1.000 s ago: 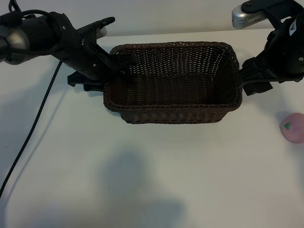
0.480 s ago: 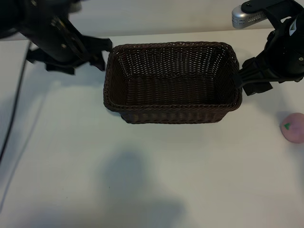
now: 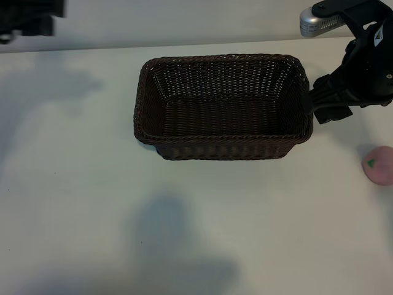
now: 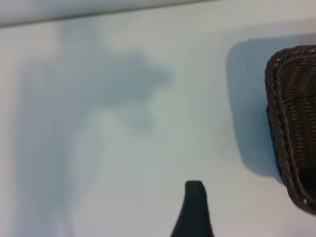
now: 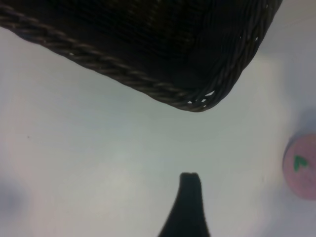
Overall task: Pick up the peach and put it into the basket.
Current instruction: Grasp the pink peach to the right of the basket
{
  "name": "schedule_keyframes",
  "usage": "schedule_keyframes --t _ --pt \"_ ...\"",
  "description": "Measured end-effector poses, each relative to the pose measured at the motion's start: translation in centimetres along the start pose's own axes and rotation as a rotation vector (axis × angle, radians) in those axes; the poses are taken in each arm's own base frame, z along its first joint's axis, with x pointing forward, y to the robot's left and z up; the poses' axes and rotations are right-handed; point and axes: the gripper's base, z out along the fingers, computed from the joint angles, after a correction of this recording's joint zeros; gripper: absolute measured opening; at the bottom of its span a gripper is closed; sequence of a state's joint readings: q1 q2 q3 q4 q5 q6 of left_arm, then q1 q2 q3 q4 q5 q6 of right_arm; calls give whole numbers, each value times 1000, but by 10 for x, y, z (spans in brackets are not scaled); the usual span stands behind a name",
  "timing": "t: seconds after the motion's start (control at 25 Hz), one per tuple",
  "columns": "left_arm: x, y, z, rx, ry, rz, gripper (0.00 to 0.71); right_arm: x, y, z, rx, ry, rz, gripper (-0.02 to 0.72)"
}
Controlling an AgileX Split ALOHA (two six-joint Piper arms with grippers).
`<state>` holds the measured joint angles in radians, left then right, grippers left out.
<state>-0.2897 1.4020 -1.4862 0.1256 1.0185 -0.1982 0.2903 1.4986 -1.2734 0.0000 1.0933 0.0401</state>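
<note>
Peach (image 3: 381, 166) sits untouched on the white table (image 3: 202, 209) at the exterior view's right edge, partly cut off by the frame, its small green leaf mark facing up, well apart from the basket (image 3: 224, 149) and nowhere near any finger. The dark wicker basket lies near the back edge of the table and holds nothing. What has changed is on the far side: the left arm, which a second ago had its gripper pressed up against the basket's left end and half a second ago stood just off that corner, has pulled up and away, so that only a dark scrap of the left gripper (image 3: 27, 18) shows in the top left corner of the exterior view; its wrist camera looks down on bare table and the basket's end wall, with a single fingertip (image 4: 194, 207) in sight, and from these pictures one cannot tell how wide its jaws stand. The right gripper (image 3: 325, 104) has not stirred, hanging beside the basket's right end with its jaws spread and empty, the peach visible off to one side in its wrist view. With the left arm withdrawn and the fruit lying on the right, the pick seems likely to fall to the right arm; the task proper has not begun.
</note>
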Motion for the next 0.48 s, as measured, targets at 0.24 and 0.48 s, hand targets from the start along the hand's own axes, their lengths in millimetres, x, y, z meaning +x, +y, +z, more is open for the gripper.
schedule_keyframes --t 0.24,0.48 --pt "29 16 -84 9 -144 41 592 0 0 0 0 2 0 595" --pt "63 28 -138 8 -235 67 591 0 0 0 0 3 0 595"
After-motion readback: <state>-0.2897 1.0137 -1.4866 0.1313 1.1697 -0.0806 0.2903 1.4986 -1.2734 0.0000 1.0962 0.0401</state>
